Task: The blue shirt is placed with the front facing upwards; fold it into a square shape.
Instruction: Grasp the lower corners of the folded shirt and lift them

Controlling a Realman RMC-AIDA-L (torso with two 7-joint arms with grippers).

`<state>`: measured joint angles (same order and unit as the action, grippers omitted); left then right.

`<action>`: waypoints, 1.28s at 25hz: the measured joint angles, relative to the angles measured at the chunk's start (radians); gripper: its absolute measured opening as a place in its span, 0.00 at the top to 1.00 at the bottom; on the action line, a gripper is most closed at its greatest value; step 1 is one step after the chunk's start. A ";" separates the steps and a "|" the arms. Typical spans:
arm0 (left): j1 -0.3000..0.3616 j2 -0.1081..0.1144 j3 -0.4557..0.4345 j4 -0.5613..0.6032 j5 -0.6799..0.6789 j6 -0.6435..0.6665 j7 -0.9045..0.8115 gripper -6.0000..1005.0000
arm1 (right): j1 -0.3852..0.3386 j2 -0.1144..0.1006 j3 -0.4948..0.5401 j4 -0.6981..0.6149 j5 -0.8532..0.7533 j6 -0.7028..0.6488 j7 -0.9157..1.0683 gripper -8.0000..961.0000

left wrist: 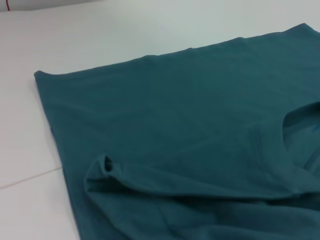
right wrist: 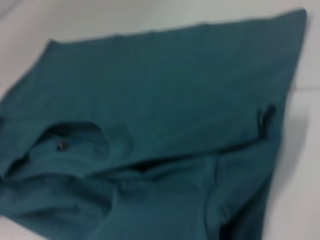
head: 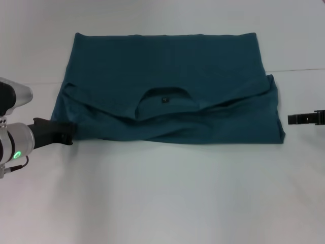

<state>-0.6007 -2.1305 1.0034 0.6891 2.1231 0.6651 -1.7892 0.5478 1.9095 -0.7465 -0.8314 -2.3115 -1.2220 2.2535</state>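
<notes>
Teal blue shirt [head: 167, 91] lies folded once — left gripper [head: 68, 133] touches its corner, right gripper [head: 292, 119] just off the opposite edge. Can't tell finger spread on either — I'd pinch both layers evenly before folding sideways.

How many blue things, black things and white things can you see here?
Blue: 1, the blue shirt
Black: 2, the left gripper and the right gripper
White: 1, the table
Total: 4

A plain white table [head: 162, 203] under even, soft light.
</notes>
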 joint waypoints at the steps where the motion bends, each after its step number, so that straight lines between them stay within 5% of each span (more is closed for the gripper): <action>1: -0.001 0.000 0.000 0.000 0.000 0.001 -0.001 0.80 | 0.013 -0.005 0.000 0.000 -0.030 -0.020 0.023 0.23; 6: -0.010 0.005 -0.005 0.001 0.000 0.017 -0.008 0.95 | 0.090 -0.030 0.006 -0.001 -0.150 -0.136 0.132 0.16; 10: -0.018 0.012 -0.006 0.002 -0.003 0.039 -0.011 0.95 | 0.130 -0.032 0.002 0.006 -0.233 -0.146 0.169 0.09; 19: -0.027 0.009 -0.006 0.003 -0.001 0.050 -0.013 0.95 | 0.133 0.042 -0.005 0.025 -0.261 0.006 0.128 0.03; 32: -0.024 0.009 -0.006 0.002 0.000 0.050 -0.013 0.95 | 0.175 0.074 -0.005 0.153 -0.255 0.169 0.106 0.03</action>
<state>-0.6252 -2.1210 0.9971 0.6907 2.1231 0.7148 -1.8025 0.7232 1.9835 -0.7516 -0.6779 -2.5661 -1.0533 2.3592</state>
